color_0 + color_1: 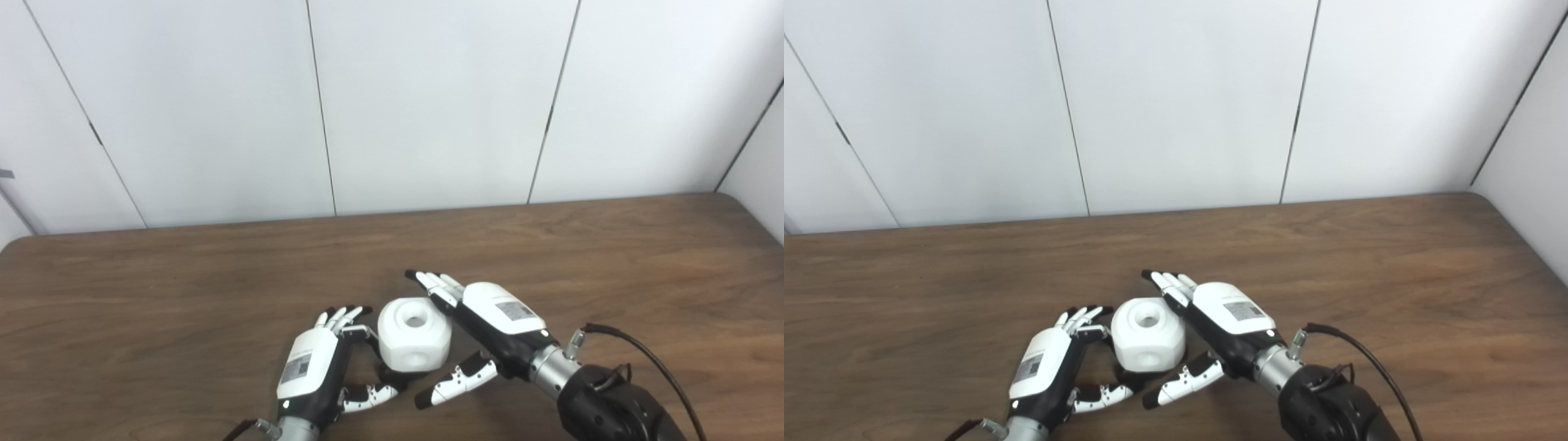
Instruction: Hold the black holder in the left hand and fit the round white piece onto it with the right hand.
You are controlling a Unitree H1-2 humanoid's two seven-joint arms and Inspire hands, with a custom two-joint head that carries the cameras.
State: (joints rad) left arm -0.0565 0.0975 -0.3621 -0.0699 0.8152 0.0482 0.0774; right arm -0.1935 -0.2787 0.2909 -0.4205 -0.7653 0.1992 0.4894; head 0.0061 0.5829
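Observation:
The round white piece (414, 334), a chunky block with a hole in its top and another in its front, sits on the black holder. A sliver of the black holder (392, 372) shows under its lower left edge; the rest is hidden. My left hand (318, 364) lies just left of the piece, index finger bent in, the other fingers stretched and thumb pointing toward the base. My right hand (484, 324) is close against the piece's right side, open, fingers straight along it and thumb below its front. Only my left hand holds anything: the black holder.
A black cable (649, 358) loops from my right wrist over the table. White wall panels (429, 104) stand right behind the table's far edge. The table's rounded right corner (744, 205) is in view.

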